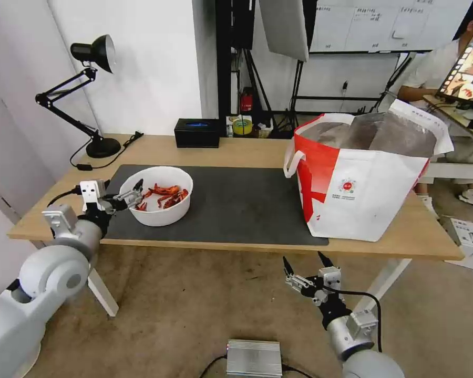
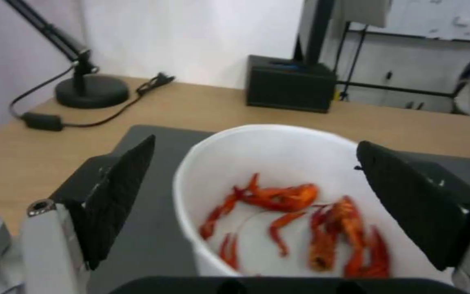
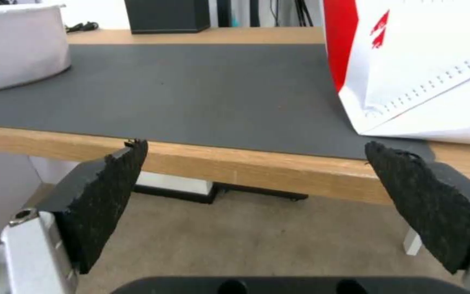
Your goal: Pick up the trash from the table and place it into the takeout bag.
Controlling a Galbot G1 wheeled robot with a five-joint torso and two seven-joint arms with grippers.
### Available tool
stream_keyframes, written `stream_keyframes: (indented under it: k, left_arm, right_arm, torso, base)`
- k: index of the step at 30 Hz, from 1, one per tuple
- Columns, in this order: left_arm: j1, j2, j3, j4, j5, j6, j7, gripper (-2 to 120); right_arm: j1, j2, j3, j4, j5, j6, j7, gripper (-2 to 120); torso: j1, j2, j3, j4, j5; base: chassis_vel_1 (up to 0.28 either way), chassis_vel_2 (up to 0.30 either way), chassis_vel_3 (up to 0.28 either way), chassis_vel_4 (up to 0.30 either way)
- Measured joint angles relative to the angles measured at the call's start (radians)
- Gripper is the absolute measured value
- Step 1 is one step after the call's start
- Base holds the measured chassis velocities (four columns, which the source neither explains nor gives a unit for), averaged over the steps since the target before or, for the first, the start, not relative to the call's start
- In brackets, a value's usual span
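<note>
Crayfish shells (image 2: 300, 220) in white bowl (image 1: 163, 195)

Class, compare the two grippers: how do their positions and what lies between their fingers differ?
The left gripper is well above the table top, at the white bowl; the right gripper is in front of the table edge, at about table-top height. In the left wrist view the bowl's near rim sits between the left fingers; nothing sits between the right fingers. Both are open.

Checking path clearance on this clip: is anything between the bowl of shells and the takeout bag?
Nothing visible. Bare dark mat lies between the white bowl and the takeout bag. The left tool, open, is at the bowl's rim.
</note>
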Motion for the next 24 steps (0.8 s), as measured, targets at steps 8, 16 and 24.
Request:
stream_keyframes:
  k: [8, 16, 24]
  left_arm:
    - [-0.082, 0.031, 0.058, 0.087, -0.029, 0.039, 0.003, 100]
    - [-0.114, 0.052, 0.075, 0.098, -0.099, 0.122, -0.003, 100]
    - [-0.213, 0.12, 0.132, 0.124, -0.181, 0.2, -0.029, 100]
  right_arm:
    - [0.0, 0.0, 0.0, 0.0, 0.0, 0.0, 0.0, 100]
    - [0.0, 0.0, 0.0, 0.0, 0.0, 0.0, 0.0, 100]
    - [0.0, 0.0, 0.0, 0.0, 0.0, 0.0, 0.0, 100]
  torso:
    - [0.0, 0.0, 0.0, -0.0004, 0.0001]
    - [0.0, 0.0, 0.0, -0.0003, -0.0001]
    - [0.0, 0.0, 0.0, -0.0004, 0.0002]
  base:
    - [0.0, 0.0, 0.0, 0.0]
    - [0.0, 0.0, 0.0, 0.0]
    - [0.0, 0.0, 0.0, 0.0]
